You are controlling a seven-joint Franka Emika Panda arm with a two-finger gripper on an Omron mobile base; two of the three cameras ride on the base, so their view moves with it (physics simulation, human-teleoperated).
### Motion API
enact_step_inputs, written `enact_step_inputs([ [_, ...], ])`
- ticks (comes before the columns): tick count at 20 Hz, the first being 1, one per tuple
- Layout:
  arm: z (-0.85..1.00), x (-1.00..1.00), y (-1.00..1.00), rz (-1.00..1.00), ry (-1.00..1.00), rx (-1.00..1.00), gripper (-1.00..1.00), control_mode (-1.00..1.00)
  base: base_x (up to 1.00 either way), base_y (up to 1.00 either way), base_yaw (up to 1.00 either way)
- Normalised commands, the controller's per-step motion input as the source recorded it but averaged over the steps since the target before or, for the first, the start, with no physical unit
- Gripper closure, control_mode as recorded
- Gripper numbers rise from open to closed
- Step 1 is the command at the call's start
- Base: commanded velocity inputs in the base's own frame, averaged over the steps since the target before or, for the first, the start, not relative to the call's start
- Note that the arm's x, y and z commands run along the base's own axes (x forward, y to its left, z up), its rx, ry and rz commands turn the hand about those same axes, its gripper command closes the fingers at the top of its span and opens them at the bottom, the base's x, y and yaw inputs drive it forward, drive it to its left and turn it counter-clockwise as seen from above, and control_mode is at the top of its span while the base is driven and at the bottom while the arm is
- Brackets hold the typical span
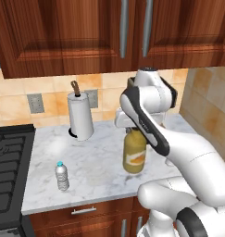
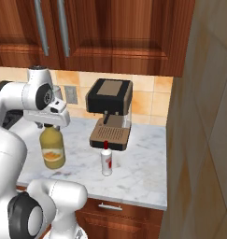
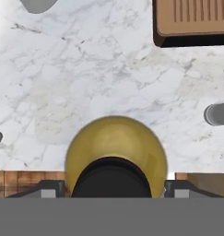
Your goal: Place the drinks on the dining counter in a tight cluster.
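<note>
With my gripper [image 3: 112,186] clamped on the neck of the amber juice jug [image 1: 134,152], which hangs just above the marble worktop [image 1: 100,164] near its front edge, I should keep it upright and carry it slowly, clear of the coffee machine [image 2: 110,113].

Jug [image 1: 134,155] upright – water bottle [image 1: 62,176] (upright) – white bottle [image 2: 106,159].

A home kitchen: dark reddish wood cabinets [image 1: 63,32] with steel handles above a white-grey marble worktop [image 1: 100,171], tan tiled backsplash [image 1: 21,99], black stove [image 1: 7,166] at left, black-and-brown coffee machine [image 2: 110,112] at far right
</note>
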Motion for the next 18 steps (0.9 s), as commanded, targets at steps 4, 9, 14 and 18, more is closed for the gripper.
enact_step_inputs([
  [4, 0.24, -0.20, 0.01, 0.00, 0.00, -0.02, 1.00, -1.00, 0.00, 0.00, 0.00],
  [9, 0.06, -0.05, 0.02, 0.00, 0.03, -0.01, 1.00, -1.00, 0.00, 0.00, 0.00],
  [14, 0.00, 0.00, 0.00, 0.00, 0.00, 0.00, 1.00, 1.00, -0.01, 0.00, 0.00],
  [18, 0.00, 0.00, 0.00, 0.00, 0.00, 0.00, 1.00, 1.00, -0.36, 0.01, 0.00],
])
